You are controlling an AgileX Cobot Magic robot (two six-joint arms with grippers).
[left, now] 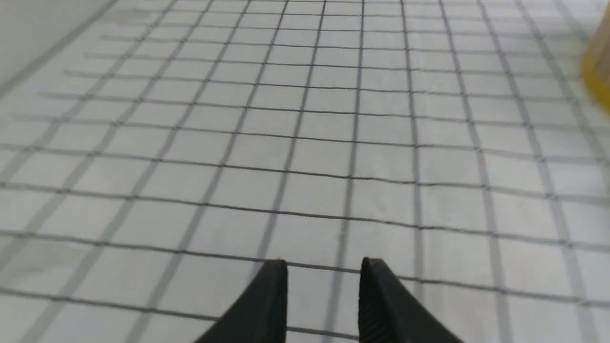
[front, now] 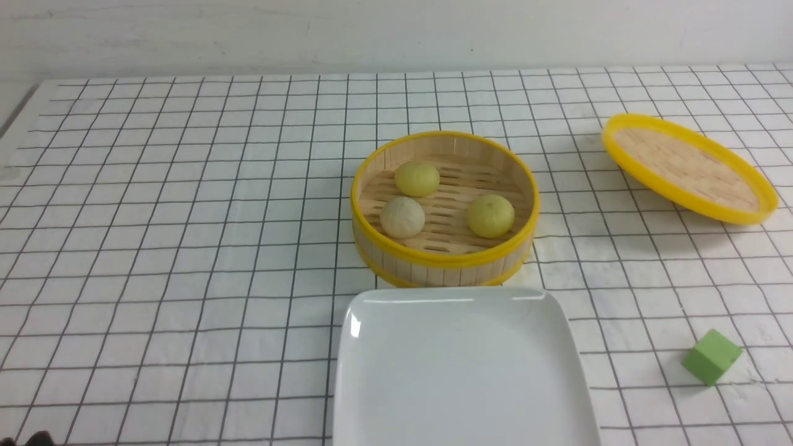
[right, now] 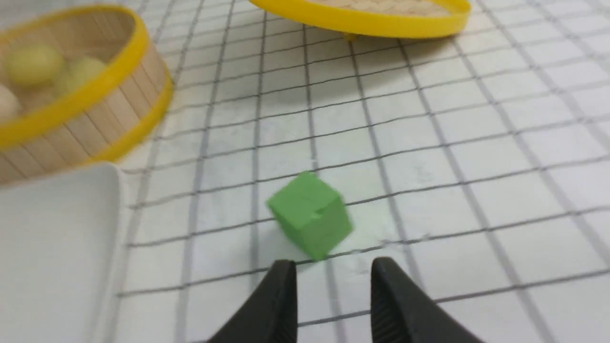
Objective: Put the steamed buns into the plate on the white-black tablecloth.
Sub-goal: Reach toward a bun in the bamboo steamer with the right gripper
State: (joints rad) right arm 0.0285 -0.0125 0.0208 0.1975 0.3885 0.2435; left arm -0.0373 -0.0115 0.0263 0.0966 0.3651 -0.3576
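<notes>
Three steamed buns lie in a round bamboo steamer basket [front: 372, 186]: a pale yellow one at the back [front: 417, 178], an off-white one at front left [front: 403, 217], a pale yellow one at right [front: 490, 215]. The white square plate [front: 461, 371] sits in front of the basket on the white-black tablecloth [front: 186, 217] and holds nothing. My left gripper [left: 324, 267] is open and empty over bare cloth. My right gripper [right: 333, 267] is open and empty just short of a green cube [right: 310, 214]. In the right wrist view the basket [right: 114, 100], blurred buns [right: 33, 64] and plate corner [right: 57, 238] show.
The yellow-rimmed bamboo lid [front: 687, 167] lies tilted at the back right; it also shows in the right wrist view [right: 371, 19]. The green cube [front: 711, 356] sits right of the plate. A yellow edge of the basket [left: 598, 71] shows in the left wrist view.
</notes>
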